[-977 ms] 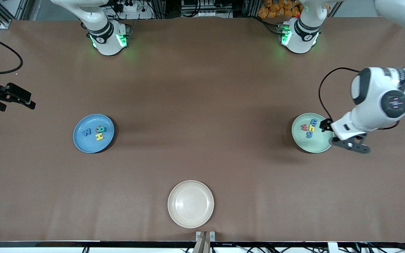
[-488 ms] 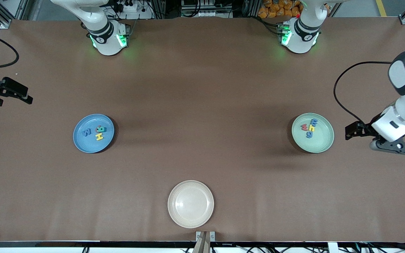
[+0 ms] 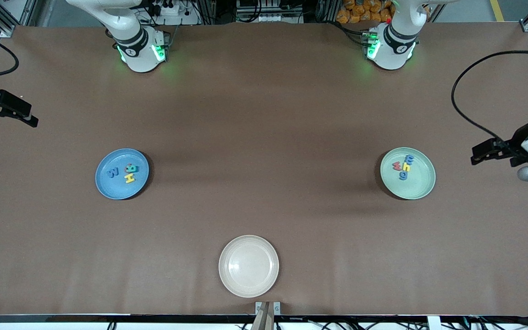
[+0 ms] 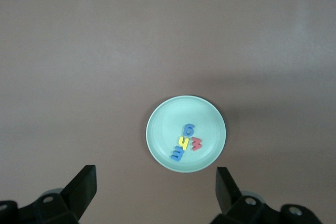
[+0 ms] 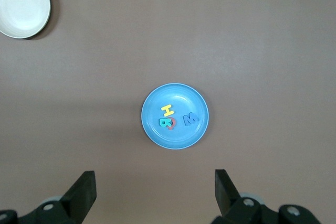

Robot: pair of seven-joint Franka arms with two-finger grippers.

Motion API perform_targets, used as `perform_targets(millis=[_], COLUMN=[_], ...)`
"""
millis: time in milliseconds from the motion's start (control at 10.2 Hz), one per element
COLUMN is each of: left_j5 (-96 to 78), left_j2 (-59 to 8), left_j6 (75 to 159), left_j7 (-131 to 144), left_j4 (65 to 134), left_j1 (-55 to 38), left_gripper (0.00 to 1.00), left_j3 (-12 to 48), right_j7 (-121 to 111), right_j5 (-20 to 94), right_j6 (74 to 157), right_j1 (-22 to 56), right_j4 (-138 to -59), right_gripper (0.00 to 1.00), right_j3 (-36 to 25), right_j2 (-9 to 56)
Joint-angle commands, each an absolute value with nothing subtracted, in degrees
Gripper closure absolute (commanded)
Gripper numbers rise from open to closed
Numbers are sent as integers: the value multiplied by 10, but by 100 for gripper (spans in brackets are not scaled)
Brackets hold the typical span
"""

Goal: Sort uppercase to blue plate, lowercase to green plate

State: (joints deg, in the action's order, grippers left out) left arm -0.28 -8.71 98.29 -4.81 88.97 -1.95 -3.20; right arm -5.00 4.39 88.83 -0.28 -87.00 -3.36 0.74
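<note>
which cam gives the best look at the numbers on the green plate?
Left wrist view: it looks straight down on the green plate and the four numbers read clearly, with nothing over them. Front view shows the same numbers as a smaller cluster. Right wrist view shows only the blue plate and cream plate.

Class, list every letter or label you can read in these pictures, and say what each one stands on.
"H", "R", "M": foam capitals on the blue plate; a red ring letter under the R is unclear.
"6", "4", "3", "3": foam numbers on the green plate.
Cream plate: no text.
Markings on the robot bases: too small to read.
</note>
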Motion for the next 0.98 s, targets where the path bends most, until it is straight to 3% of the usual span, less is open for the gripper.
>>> perform_targets(millis=[0,879], left_j5=[-14,-31], left_j2=[-62,-36], left_j6=[957,919], left_j7=[-40,84], left_j4=[887,886], left_j1=[-29,-48], left_gripper=[0,0], left_j3=[-43,-62], right_j7=[-49,-58], right_j5=[23,13], right_j6=[874,859], right_j1=[-4,4], right_j4=[-868,-880], right_gripper=[0,0], right_j3=[-28,-25], right_j2=[-1,-14])
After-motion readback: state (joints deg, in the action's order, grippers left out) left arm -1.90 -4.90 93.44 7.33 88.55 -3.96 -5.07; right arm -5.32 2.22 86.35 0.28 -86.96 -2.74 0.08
